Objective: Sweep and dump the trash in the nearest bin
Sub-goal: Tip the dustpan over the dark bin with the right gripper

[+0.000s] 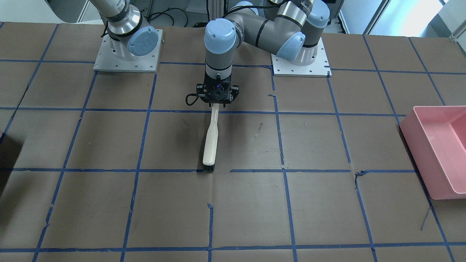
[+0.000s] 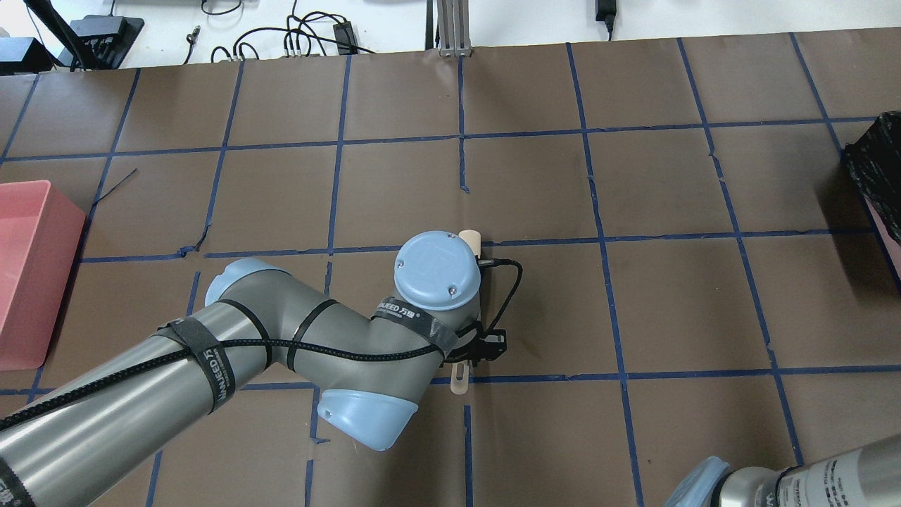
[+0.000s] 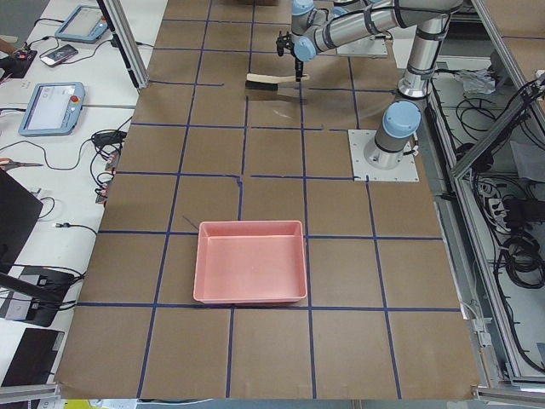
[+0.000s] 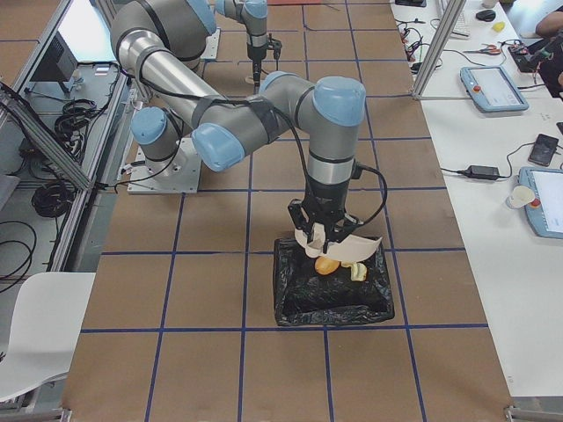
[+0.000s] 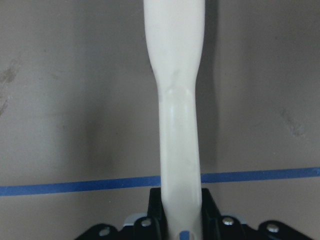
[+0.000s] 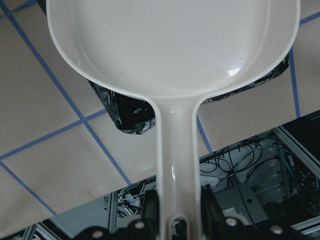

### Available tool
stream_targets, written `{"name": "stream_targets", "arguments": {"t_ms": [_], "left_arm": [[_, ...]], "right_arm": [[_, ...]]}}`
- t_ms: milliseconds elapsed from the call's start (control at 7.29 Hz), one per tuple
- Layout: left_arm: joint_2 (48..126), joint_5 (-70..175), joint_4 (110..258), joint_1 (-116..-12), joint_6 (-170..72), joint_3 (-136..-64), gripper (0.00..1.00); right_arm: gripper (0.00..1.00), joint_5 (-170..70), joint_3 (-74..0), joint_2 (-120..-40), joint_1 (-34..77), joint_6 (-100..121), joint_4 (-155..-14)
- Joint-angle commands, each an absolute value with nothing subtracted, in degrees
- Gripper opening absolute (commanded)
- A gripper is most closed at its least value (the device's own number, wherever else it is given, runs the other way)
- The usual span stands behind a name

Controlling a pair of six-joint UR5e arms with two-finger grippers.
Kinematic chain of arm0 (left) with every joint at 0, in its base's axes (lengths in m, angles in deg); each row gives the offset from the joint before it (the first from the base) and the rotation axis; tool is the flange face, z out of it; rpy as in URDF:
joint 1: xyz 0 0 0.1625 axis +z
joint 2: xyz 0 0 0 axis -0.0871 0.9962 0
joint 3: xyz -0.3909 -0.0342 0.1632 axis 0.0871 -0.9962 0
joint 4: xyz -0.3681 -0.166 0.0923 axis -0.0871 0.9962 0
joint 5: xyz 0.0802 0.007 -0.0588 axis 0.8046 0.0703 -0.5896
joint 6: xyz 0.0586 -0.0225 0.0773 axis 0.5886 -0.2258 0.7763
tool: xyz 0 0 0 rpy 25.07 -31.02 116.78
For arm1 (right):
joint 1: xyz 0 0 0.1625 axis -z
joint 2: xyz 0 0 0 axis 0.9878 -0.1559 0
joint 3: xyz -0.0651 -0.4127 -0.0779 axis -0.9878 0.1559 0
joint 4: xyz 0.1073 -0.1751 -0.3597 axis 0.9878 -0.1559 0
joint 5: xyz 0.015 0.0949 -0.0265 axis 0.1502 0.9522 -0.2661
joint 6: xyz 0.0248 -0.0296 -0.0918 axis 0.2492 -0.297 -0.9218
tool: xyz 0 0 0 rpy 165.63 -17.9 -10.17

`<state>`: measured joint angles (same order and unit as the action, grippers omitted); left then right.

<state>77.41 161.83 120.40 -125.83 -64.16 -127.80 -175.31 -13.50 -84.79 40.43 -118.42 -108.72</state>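
Observation:
My right gripper (image 4: 326, 230) is shut on the handle of a white dustpan (image 4: 341, 247) and holds it tilted over the black lined bin (image 4: 332, 287). Two golden-orange chunks (image 4: 327, 264) lie in the bin, below the pan. The round tan bun is hidden. In the right wrist view the dustpan (image 6: 170, 45) looks empty, with the bin (image 6: 129, 114) beneath it and the gripper (image 6: 177, 206) on the handle. My left gripper (image 1: 217, 96) is opening around a cream-handled brush (image 1: 210, 143) with black bristles, resting at mid table. The brush handle (image 5: 177, 100) also shows in the left wrist view.
A pink rectangular tub (image 1: 437, 145) stands on the table's end on my left, also in the overhead view (image 2: 28, 267). The bin's edge (image 2: 876, 176) shows at the overhead view's right. Blue tape lines grid the brown table.

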Motion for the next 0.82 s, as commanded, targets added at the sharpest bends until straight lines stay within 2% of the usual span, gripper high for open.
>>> {"name": "stream_targets", "arguments": {"t_ms": [0,412,686], "left_arm": [[77.44,161.86,120.21,-125.85,-64.25,-127.80,0.74],[77.35,161.77,120.12,-125.76,-64.25,-127.63,0.77],[75.69,161.94,120.30,-122.88,-63.38,-126.05,0.91]], "right_arm": [[0.00,-170.57,-23.62,-92.54,38.86,-110.61,-108.41],[0.00,-168.97,-28.06,-95.03,29.56,-93.15,-106.40],[0.00,-168.97,-28.76,-94.77,20.52,-79.70,-105.77]]}}
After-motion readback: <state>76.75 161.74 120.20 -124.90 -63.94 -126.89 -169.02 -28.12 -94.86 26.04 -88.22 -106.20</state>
